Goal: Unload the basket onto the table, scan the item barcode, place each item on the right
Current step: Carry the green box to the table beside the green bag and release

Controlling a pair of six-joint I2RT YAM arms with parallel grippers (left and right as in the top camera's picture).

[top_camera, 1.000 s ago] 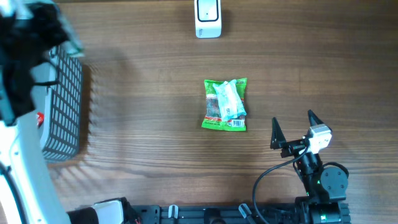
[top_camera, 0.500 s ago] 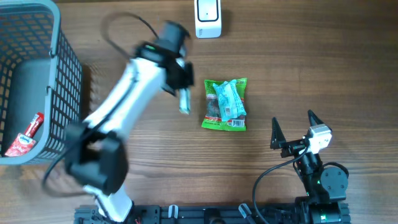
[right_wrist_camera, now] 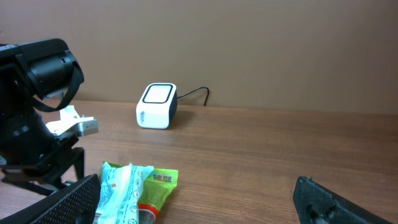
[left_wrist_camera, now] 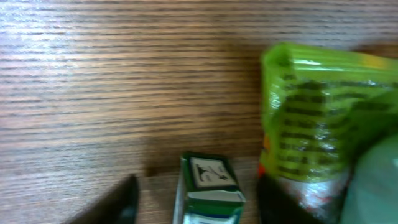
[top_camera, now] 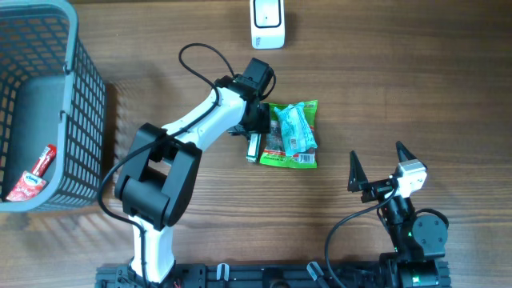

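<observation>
L gripper parted astride small box, no grip. Opening by green packet, prob. releasing box. R gripper open, idle.

The left arm has white links, black joints and a thin black cable looping behind its jaws

A white scanner stands on the counter near the wall, with a black cable behind it. A green packet lies beside the left arm. The right end effector has its fingers wide apart.
</observation>
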